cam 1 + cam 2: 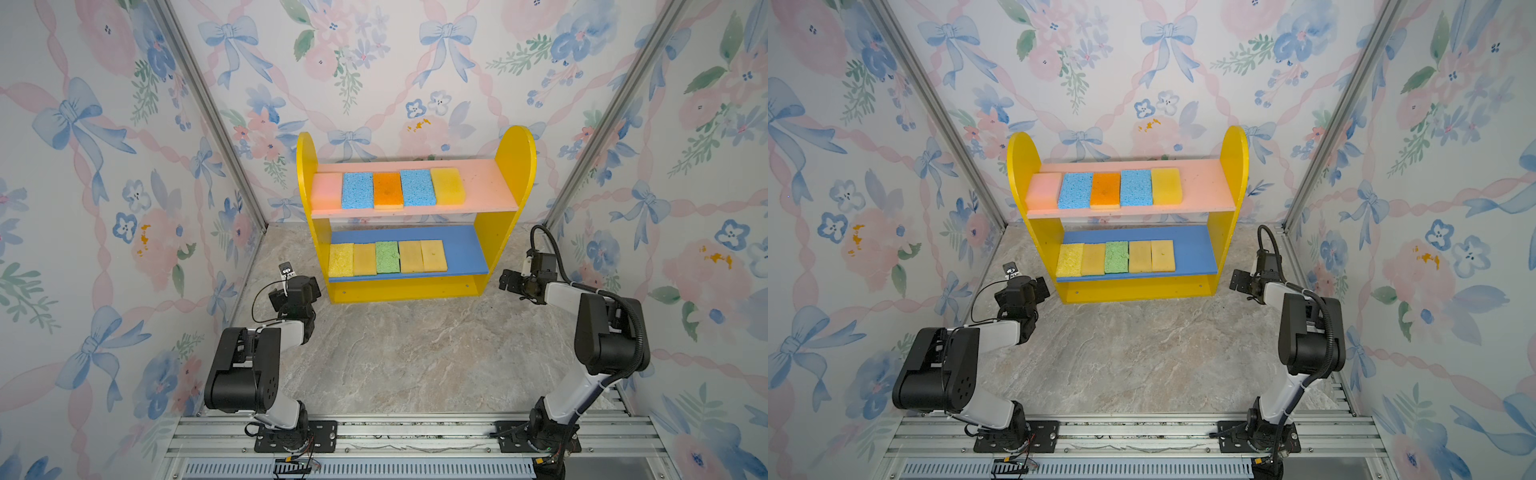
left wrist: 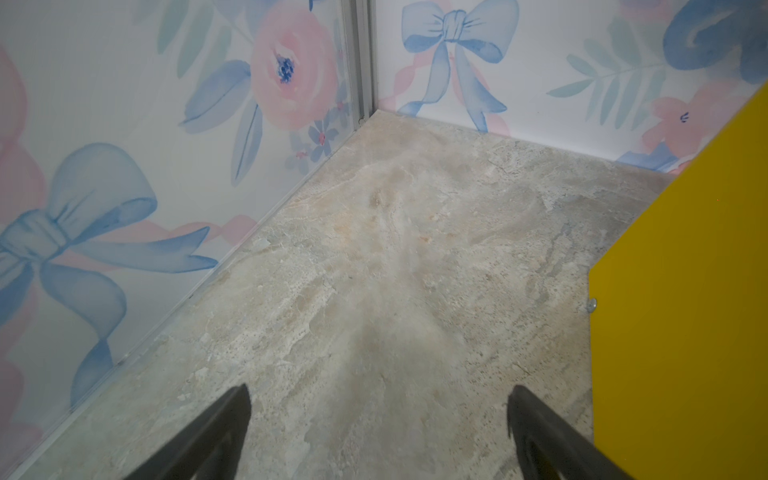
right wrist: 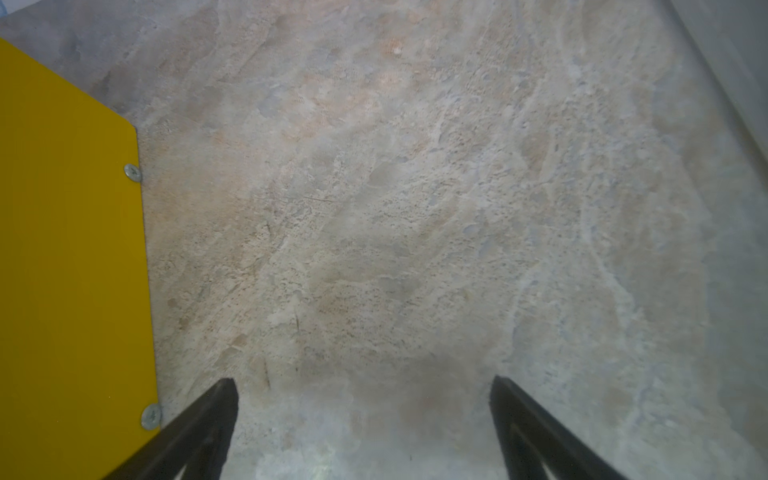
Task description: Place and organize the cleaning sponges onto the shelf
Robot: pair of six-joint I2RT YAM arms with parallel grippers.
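The shelf stands at the back on the stone floor. Its pink upper board carries a row of cleaning sponges: pink, blue, orange, blue, yellow. On the blue lower board lie yellow, tan, green and two more tan sponges. My left gripper hangs open and empty over the floor, left of the shelf's side panel. My right gripper is open and empty beside the right side panel.
Flowered walls close in the left, back and right, with metal corner posts. Bare stone floor spreads in front of the shelf. An aluminium rail with both arm bases runs along the front edge.
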